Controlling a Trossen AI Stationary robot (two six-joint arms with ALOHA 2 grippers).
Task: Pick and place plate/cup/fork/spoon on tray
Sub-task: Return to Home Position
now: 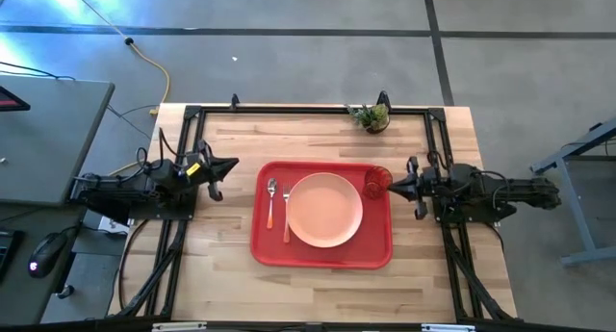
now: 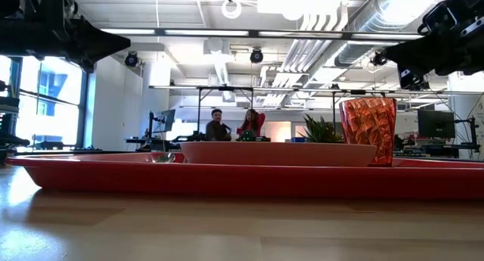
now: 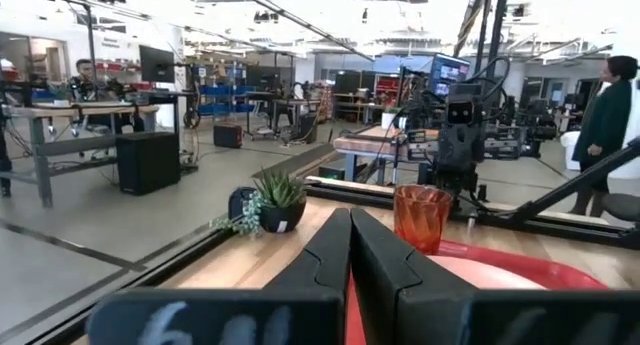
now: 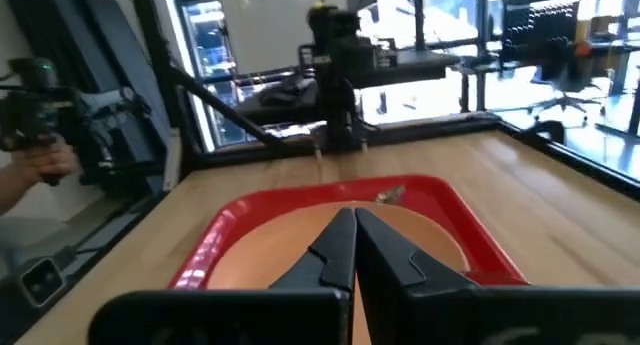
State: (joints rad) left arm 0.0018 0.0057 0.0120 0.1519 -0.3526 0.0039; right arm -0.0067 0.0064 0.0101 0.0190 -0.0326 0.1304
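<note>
The red tray (image 1: 322,257) lies in the middle of the table. On it rest the peach-pink plate (image 1: 325,209), the spoon (image 1: 271,201) and the fork (image 1: 286,213) side by side on the plate's left, and the red-orange cup (image 1: 377,181), upright at the tray's far right corner. My left gripper (image 1: 231,165) is shut and empty, raised at the tray's left. My right gripper (image 1: 391,186) is shut and empty, just right of the cup. The cup also shows in the low view (image 2: 368,129) and the left wrist view (image 3: 422,217).
A small potted green plant (image 1: 372,116) stands at the table's far edge, behind the tray's right end. Black frame rails (image 1: 308,109) run along the table's far, left and right sides. Bare wood lies in front of the tray.
</note>
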